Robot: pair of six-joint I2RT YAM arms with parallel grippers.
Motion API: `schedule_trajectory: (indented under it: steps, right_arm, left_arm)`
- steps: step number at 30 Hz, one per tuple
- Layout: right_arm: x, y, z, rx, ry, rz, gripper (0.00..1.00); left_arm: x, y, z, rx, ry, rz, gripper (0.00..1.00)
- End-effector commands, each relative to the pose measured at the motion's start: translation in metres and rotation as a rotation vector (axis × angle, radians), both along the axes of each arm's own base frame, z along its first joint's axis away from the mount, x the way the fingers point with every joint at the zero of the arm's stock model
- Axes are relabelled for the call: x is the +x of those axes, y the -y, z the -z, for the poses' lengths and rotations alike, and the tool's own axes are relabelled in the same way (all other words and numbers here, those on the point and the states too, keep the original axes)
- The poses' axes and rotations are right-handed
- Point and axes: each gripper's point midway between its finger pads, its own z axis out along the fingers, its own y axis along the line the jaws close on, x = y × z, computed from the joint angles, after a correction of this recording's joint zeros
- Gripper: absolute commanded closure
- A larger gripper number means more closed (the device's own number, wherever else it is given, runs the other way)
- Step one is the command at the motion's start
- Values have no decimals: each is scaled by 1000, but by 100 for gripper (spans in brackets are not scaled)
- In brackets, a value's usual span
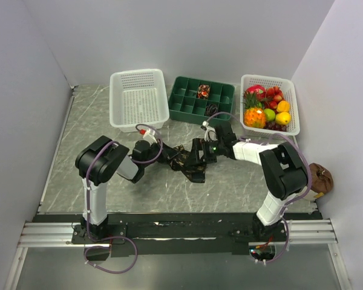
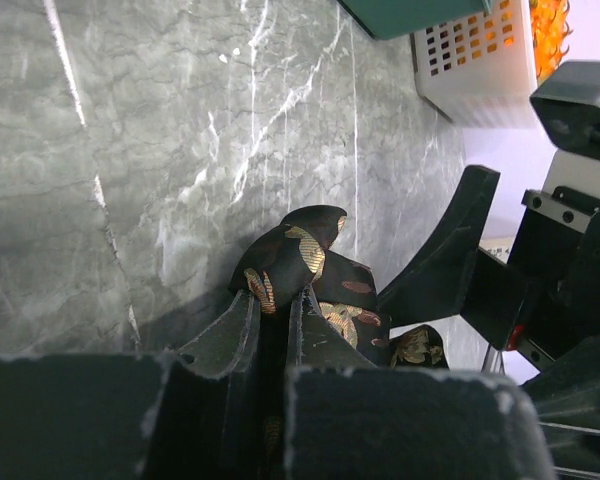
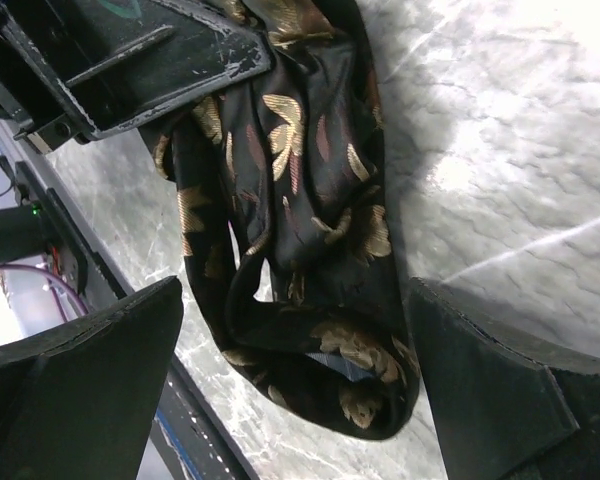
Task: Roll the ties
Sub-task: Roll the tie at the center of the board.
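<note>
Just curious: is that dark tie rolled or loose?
Loose. The tie lies in crumpled folds, no coil, between the right gripper's open fingers; the left gripper pinches it.

This is a robotics lab cell. Plain pale walls [image 1: 187, 36] box in a grey marble-patterned table [image 1: 91, 145] on three sides. A left arm [image 1: 103, 163] and a right arm [image 1: 282, 172] are bolted to an aluminium rail [image 1: 45, 232] at the near edge, purple cables [image 1: 135, 257] looping from their bases. The props look staged: a white perforated basket [image 1: 138, 99], a green compartment tray [image 1: 184, 104], and a second basket [image 1: 267, 79] holding bright plastic-looking fruit [image 1: 267, 113].
</note>
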Motion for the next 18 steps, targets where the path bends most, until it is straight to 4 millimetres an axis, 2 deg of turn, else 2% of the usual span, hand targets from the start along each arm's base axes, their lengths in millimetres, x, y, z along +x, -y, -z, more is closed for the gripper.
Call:
schedule_trajectory:
  steps: [1,4,11,18]
  right_arm:
    - [12,-13,-14,43,92,-24,1]
    - [16,-14,-10,-6,108,-22,1]
    - [23,-20,11,-200,150,-28,1]
    - [29,-28,20,-207,131,-18,1]
  left_arm:
    - [6,6,-22,11,87,47,99]
    - [5,8,-24,19,102,63,99]
    - [6,10,-34,29,127,82,99]
    - [1,15,-41,27,158,122,99]
